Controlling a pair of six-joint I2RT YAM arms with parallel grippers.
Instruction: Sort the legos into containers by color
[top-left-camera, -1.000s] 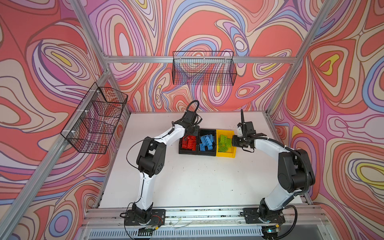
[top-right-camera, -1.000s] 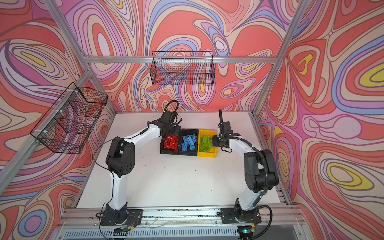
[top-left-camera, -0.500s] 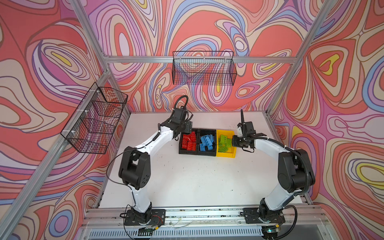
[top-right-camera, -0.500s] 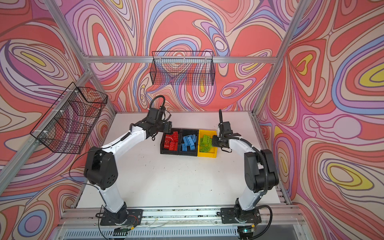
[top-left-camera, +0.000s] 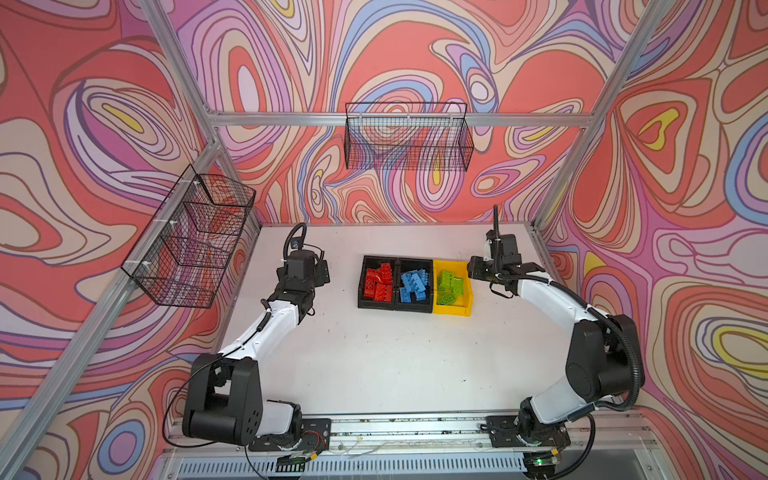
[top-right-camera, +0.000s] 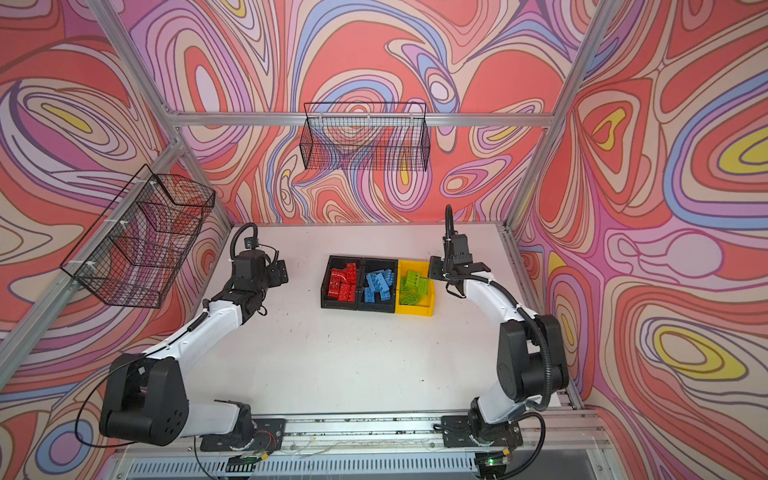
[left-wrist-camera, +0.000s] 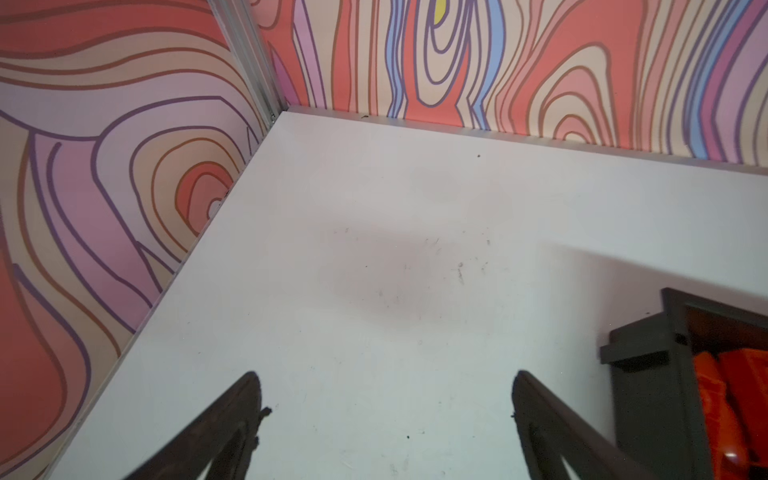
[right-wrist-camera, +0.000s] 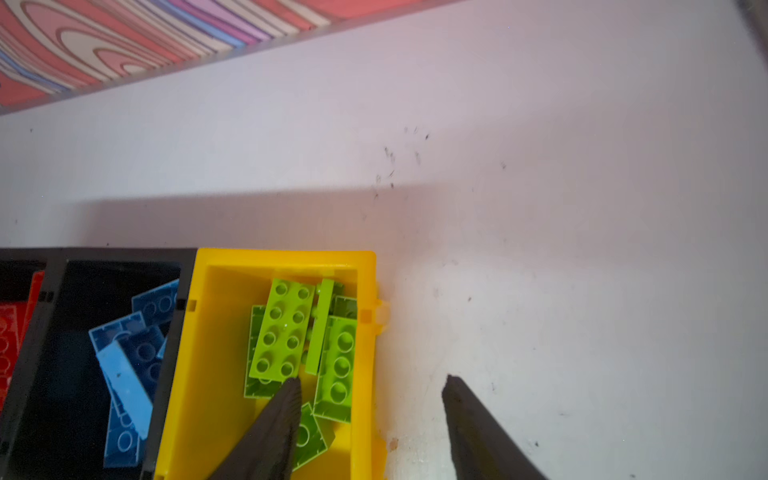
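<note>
Three joined containers stand in a row at the table's back middle in both top views. The left black bin (top-left-camera: 375, 304) holds red legos (top-left-camera: 378, 282), the middle black bin (top-left-camera: 412, 306) blue legos (top-left-camera: 413, 284), and the yellow bin (top-left-camera: 452, 311) green legos (top-left-camera: 451, 286). My left gripper (top-left-camera: 321, 272) is open and empty over bare table, left of the red legos' bin (left-wrist-camera: 648, 374). My right gripper (right-wrist-camera: 372, 386) is open and astride the yellow bin's outer wall (right-wrist-camera: 368, 332). One finger hangs above the green legos (right-wrist-camera: 284, 332), the other above the table.
Black wire baskets hang on the left wall (top-left-camera: 191, 241) and on the back wall (top-left-camera: 409, 141). Aluminium frame posts close the table's corners (left-wrist-camera: 253, 62). The white table (top-left-camera: 374, 353) stretches bare in front of the bins. No loose brick shows on it.
My left arm has swung away from the red legos' bin to the left, its jaws opening wider. My right gripper, shut before, has opened at the yellow bin's edge.
</note>
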